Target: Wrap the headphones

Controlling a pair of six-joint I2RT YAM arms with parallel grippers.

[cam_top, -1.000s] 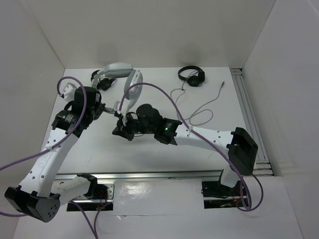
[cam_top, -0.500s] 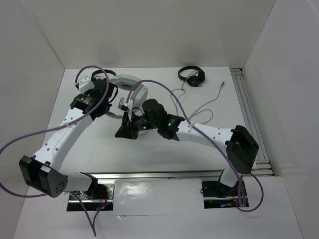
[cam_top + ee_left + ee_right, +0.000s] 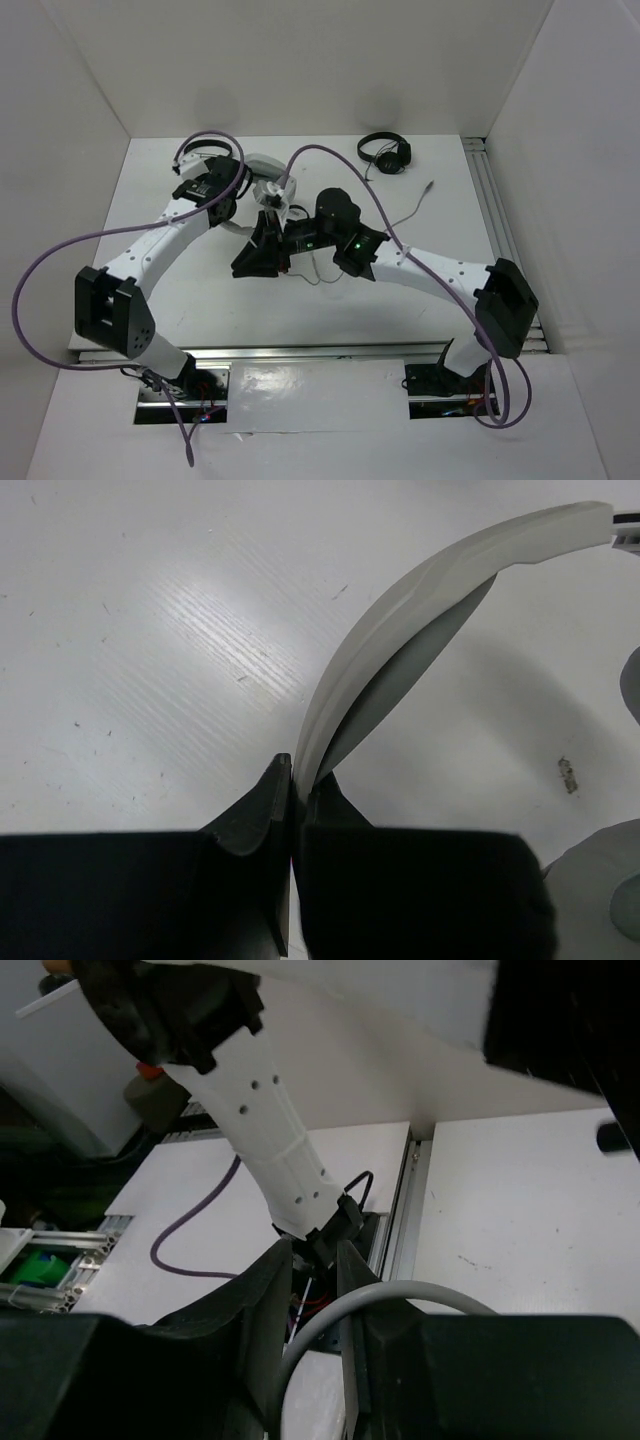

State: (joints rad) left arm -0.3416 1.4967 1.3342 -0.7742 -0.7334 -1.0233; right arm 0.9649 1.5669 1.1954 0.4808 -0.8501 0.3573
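Pinches the wide white band of the headphones [image 3: 390,630] tight in the left gripper [image 3: 292,775]. Has the thin grey cable [image 3: 400,1290] looped loosely over the parted narrow fingers of the right gripper [image 3: 315,1255], just right of the left one. Holds the headphones above the white table [image 3: 200,290], left of the middle, toward the far side. Well apart from the small black headphones [image 3: 393,158] at the far right.
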